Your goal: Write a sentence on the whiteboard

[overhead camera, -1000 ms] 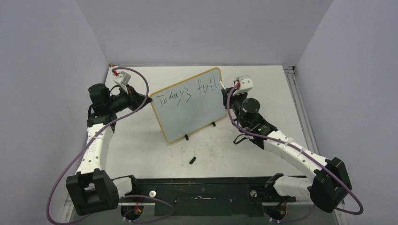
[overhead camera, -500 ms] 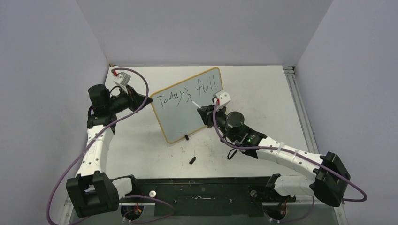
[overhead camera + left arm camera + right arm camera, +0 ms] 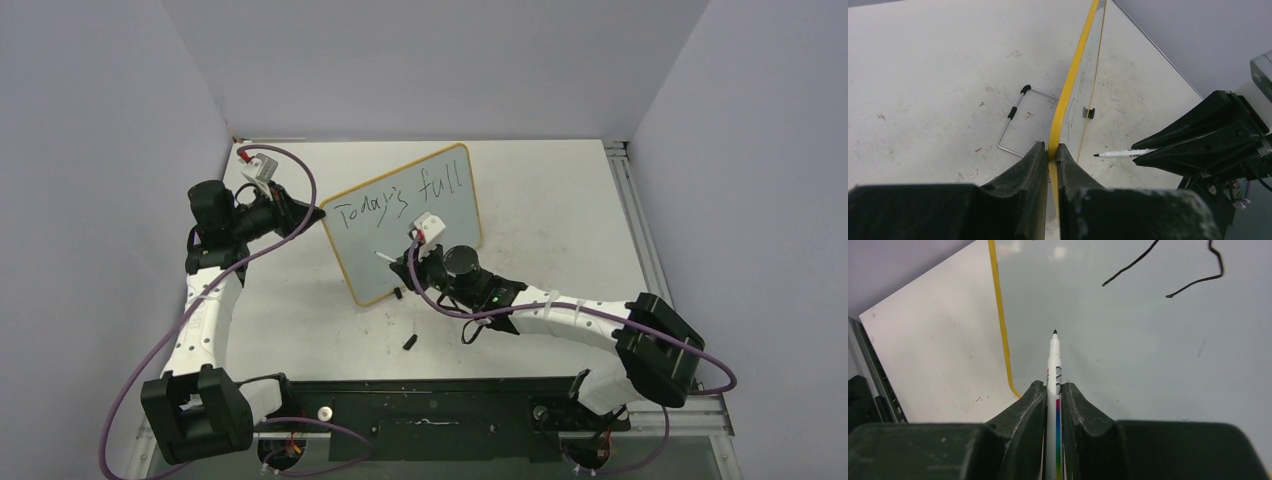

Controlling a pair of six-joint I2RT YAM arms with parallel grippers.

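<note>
the left arm runs up the left side, folds back at its elbow and points right, its left gripper clamped on the whiteboard edge. the right arm stretches low and leftward, its right gripper pinching a marker pen.

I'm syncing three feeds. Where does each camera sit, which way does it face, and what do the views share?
Top external: above and behind the robot, looking down on the table; left arm and right arm show.
Left wrist: on the left arm, looking edge-on along the whiteboard; left gripper shut on its frame.
Right wrist: on the right arm, facing the board's face; right gripper shut on the marker.
Shared: both wrist views show whiteboard and marker.
</note>
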